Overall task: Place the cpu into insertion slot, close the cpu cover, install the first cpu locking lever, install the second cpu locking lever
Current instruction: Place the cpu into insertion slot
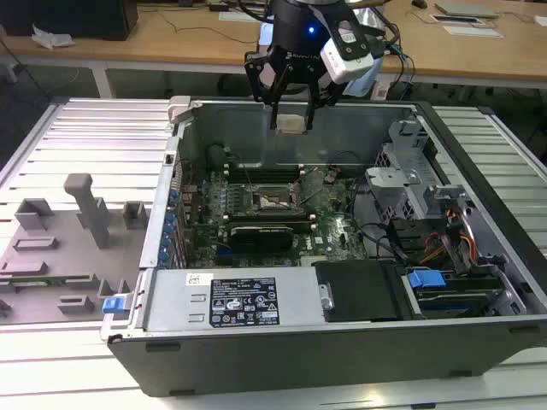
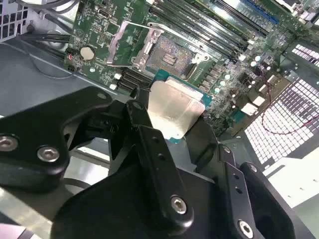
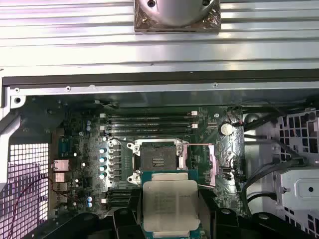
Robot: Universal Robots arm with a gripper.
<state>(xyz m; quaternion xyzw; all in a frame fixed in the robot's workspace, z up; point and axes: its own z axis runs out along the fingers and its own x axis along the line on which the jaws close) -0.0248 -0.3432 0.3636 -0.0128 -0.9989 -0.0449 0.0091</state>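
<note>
One cpu [image 3: 169, 206] is gripped firmly by its edges between the fingers [image 2: 143, 127] of my gripper [image 1: 291, 125], which I see high over the open computer case [image 1: 171, 301], well apart from the insertion slot [image 3: 158, 160] that lies uncovered on the motherboard [image 3: 79, 149], cpu cover [image 2: 114, 45] lifted.

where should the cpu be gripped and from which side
By two opposite thin edges, from above, as the hand holds the cpu now. It is a flat square plate, so edge contact leaves its underside free to meet the open insertion slot.
</note>
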